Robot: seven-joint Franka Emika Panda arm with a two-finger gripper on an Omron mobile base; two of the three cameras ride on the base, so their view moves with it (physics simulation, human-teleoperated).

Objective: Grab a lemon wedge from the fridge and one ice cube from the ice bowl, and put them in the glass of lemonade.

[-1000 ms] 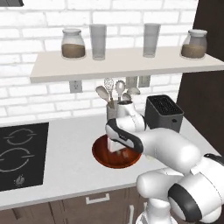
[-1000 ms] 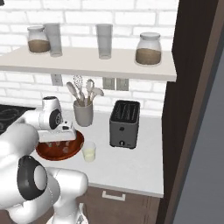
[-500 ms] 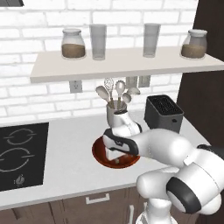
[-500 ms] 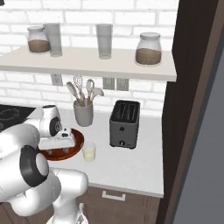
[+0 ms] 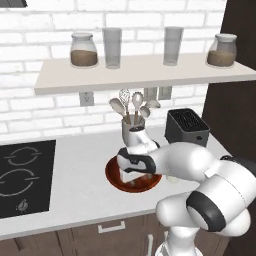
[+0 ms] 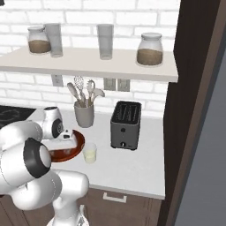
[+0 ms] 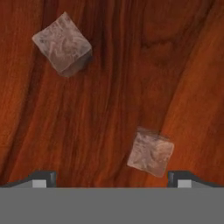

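1. Just ahead of the spread, empty gripper (image 7: 109, 178), one ice cube (image 7: 150, 152) lay in the bowl (image 7: 109, 87), nearer its right fingertip.
2. It looked light, hard and slippery; opposite flat faces seemed the surest hold.

ice bowl (image 5: 114, 176): round, shallow, reddish-brown wood, upright on the counter. two pale translucent ice cubes lie apart on its floor in the hand view, one (image 7: 150, 152) at 5 o'clock, one (image 7: 62, 43) at 10 o'clock. lemonade (image 6: 89, 152): short clear glass, upright, just beside the bowl's 3 o'clock rim.
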